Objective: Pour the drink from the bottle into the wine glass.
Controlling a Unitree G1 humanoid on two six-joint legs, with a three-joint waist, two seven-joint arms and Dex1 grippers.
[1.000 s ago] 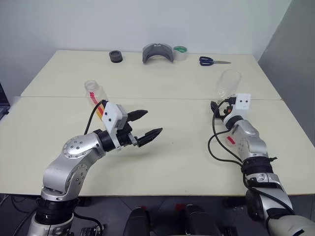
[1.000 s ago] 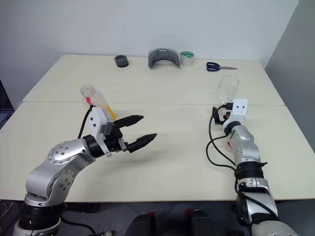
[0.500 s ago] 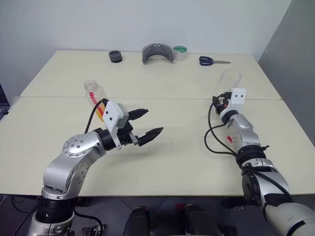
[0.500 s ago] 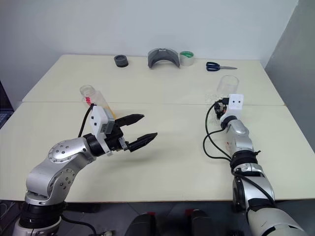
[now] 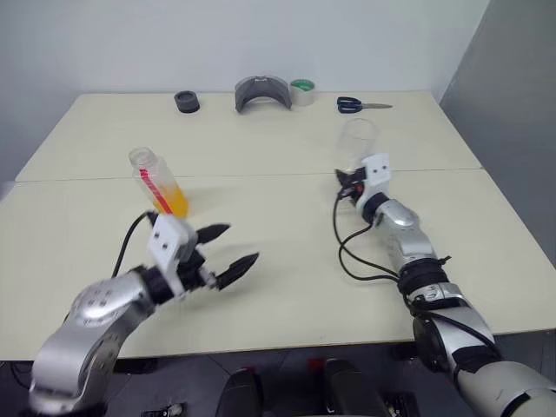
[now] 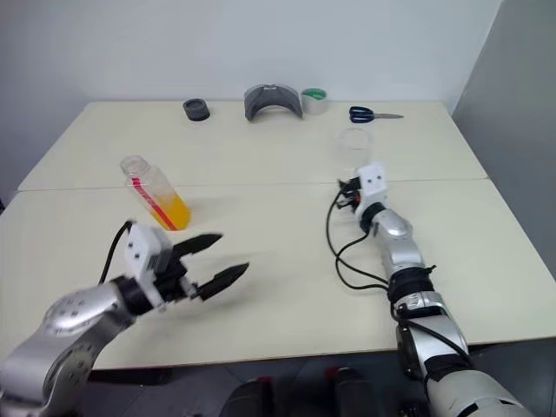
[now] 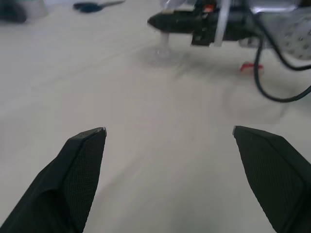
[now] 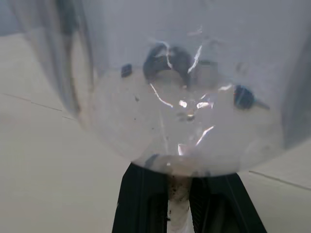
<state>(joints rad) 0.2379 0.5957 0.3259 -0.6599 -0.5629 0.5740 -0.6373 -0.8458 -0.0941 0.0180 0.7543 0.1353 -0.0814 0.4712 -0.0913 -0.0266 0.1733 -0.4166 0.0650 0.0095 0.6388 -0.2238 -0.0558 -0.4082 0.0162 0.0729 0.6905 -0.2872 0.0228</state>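
The bottle (image 5: pixel 153 177) stands at the left of the table, tilted a little, with the orange drink (image 5: pixel 171 202) in its lower part. My left gripper (image 5: pixel 228 248) hovers open and empty in front of it, nearer to me, pointing right. The empty wine glass (image 5: pixel 357 142) is right of the middle. My right gripper (image 5: pixel 348 186) is shut on its thin stem (image 8: pixel 178 196) just under the bowl (image 8: pixel 180 97). In the left wrist view the glass's foot (image 7: pixel 163 51) sits at or just above the tabletop, below the right gripper's black fingers (image 7: pixel 170 21).
Along the far edge lie a black round piece (image 5: pixel 185 102), a grey curved part (image 5: pixel 262 93), a green tape roll (image 5: pixel 301 89) and blue scissors (image 5: pixel 360 105). A seam (image 5: pixel 261 176) crosses the table between bottle and glass. A grey wall stands at the right.
My right gripper has shut on the glass stem and carried the glass left toward the middle. My left arm has drawn back and down, still open. The camera has turned.
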